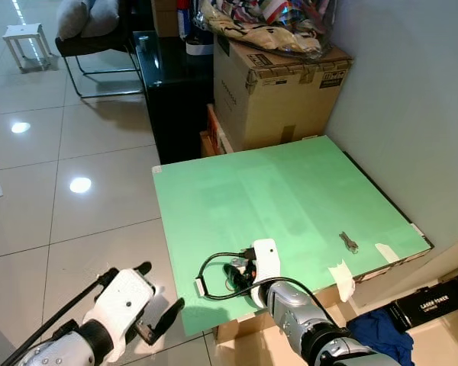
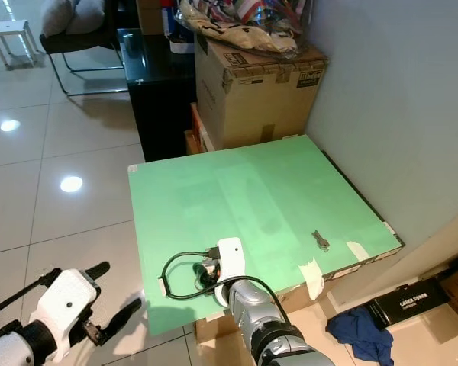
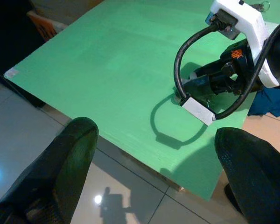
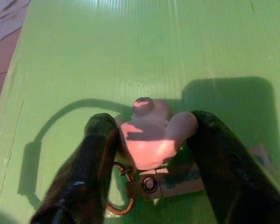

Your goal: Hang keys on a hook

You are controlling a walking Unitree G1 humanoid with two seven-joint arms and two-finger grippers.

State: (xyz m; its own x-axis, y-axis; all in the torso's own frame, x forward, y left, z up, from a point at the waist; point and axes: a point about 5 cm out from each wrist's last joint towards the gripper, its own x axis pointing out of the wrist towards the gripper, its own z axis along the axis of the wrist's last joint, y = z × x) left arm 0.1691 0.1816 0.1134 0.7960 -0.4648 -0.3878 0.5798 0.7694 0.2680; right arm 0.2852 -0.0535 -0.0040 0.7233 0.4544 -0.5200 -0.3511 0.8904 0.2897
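Note:
A keychain with a pink charm [image 4: 149, 137] and a metal ring [image 4: 117, 201] lies near the front edge of the green board [image 1: 275, 191]. My right gripper [image 1: 240, 276] reaches over that edge, and its black fingers [image 4: 95, 158] press the charm from both sides, shut on it. A small bunch of keys sits on the board to the right, near the wall, well apart from the keychain. My left gripper [image 1: 157, 290] hangs open over the floor, left of the board's front corner, holding nothing.
The board rests on low boxes beside a grey wall. Behind it stand a large cardboard box [image 1: 278, 91] and a black cabinet [image 1: 172, 91]. Tape strips [image 1: 341, 278] hold the board's front right edge. A blue cloth [image 1: 382, 332] and a black case [image 1: 435, 305] lie on the floor at right.

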